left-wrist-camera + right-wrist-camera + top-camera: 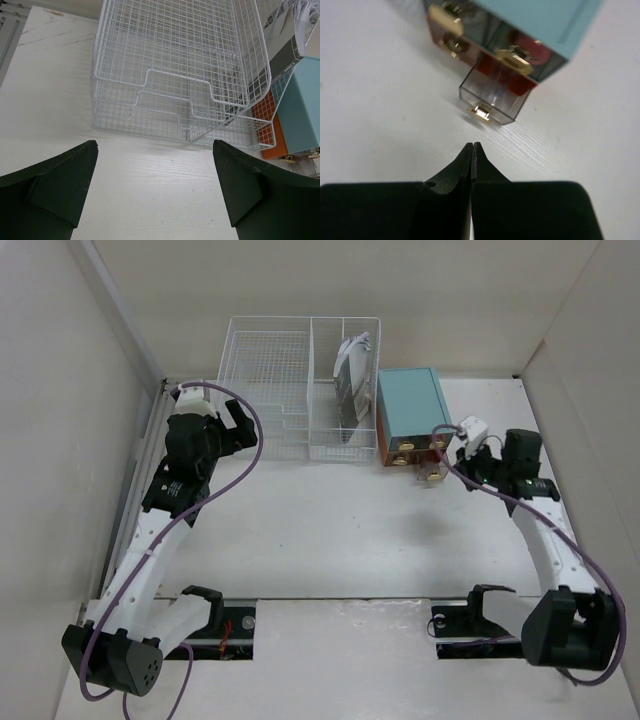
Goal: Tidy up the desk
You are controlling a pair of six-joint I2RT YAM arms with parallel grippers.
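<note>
From above: pale walls on three sides, the white desk (330, 540) flat between them, metal rail along its left edge. At the back, a wire basket (300, 390) with a dark-and-white packet (350, 380) standing in its right compartment. Just beside it, a teal box (410, 412) with a small drawer (432, 473) pulled out at the near end. Left gripper (240, 427) near the basket front, spread wide. Right gripper (458, 458) close to the drawer, apart from it.

From the left wrist: left gripper (155, 185) fully wide, holding nothing, bare desk (50, 110) between the fingers. Stepped front edge of the basket (175, 75) straight ahead, not touched. Off to the right, a corner of the teal box (305, 110).

From the right wrist: right gripper (471, 148) pinched shut on nothing, tips aimed at the gold knob (481, 112) of the clear drawer (492, 95), with a strip of desk (380, 100) between. Teal box (545, 20) above, more gold knobs on its front.

Likely step — opening the right gripper to grasp the drawer's knob. Risks, as judged:
- Narrow tips on a small rounded knob: easy to slide off sideways and jab the thin clear wall instead.
- Off-centre grip: probably skews the drawer in its slot and jams it half shut.
- Light box on a smooth desk: may shove the whole box back or against the basket rather than grasp the knob.
- Wide left fingers so near the wire — any forward drift could hook the mesh and drag the basket.
</note>
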